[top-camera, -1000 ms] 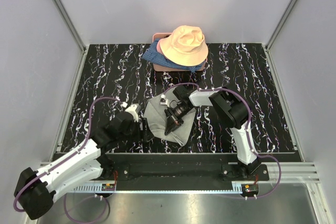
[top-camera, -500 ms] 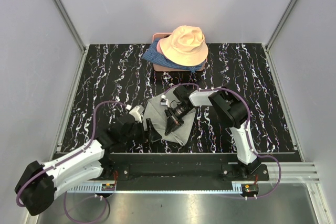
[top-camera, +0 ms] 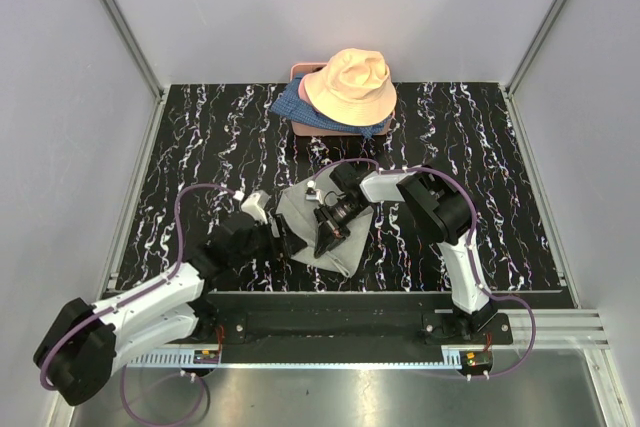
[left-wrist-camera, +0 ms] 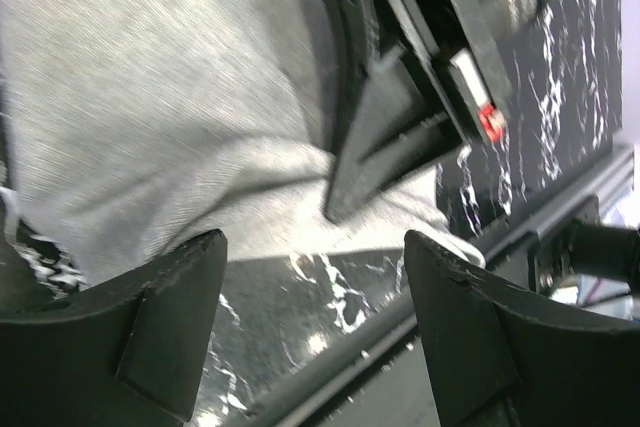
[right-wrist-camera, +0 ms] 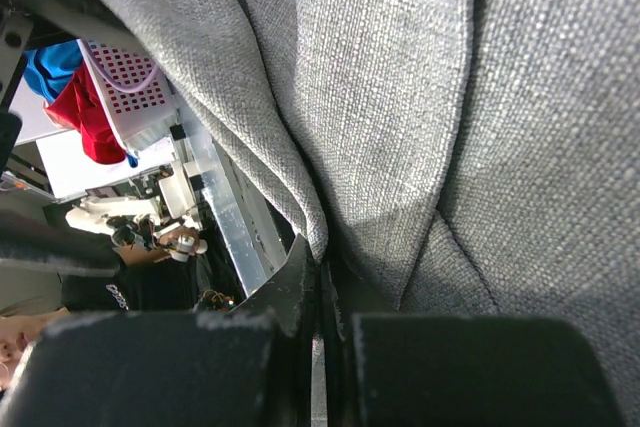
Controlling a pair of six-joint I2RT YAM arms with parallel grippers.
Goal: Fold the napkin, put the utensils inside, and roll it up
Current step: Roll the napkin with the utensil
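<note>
Napkin: plain light-grey woven cloth, unpatterned. Laid on black marbled table, centre, toward near edge. Not spread flat: bunched into rough, uneven heap, layers overlapped. Long soft folds and deep creases seen up close. One corner trailed toward table's front edge, flat on surface.

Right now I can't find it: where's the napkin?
Top view: the napkin lies near the front of the table, under the right gripper, the left gripper beside it.
</note>
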